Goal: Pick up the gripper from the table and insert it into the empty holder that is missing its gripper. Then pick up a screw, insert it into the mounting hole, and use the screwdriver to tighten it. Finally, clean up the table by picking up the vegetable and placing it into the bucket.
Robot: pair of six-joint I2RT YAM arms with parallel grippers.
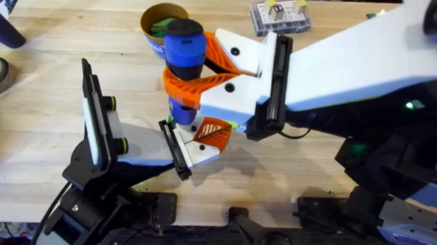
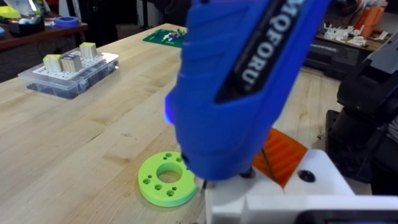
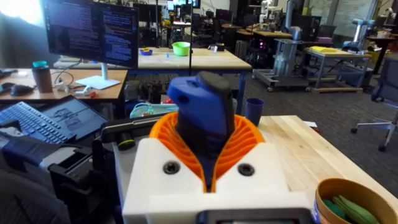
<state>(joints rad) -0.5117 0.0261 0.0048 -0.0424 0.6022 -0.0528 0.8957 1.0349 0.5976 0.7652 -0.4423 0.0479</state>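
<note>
Right gripper (image 1: 206, 78) jaws clamp the screwdriver (image 1: 183, 51) upright over the holder (image 1: 140, 145); any tilt risks the bit slipping off.

We see right arm reaching across middle from lower right, big and white under overhead camera. Right gripper (image 1: 198, 77) clamps orange ribbed pads (image 3: 245, 140) around screwdriver (image 1: 183, 43), held upright. Left arm low at lower left, left gripper (image 1: 203, 136) pointing toward centre, its white fingers under driver's tip.
</note>
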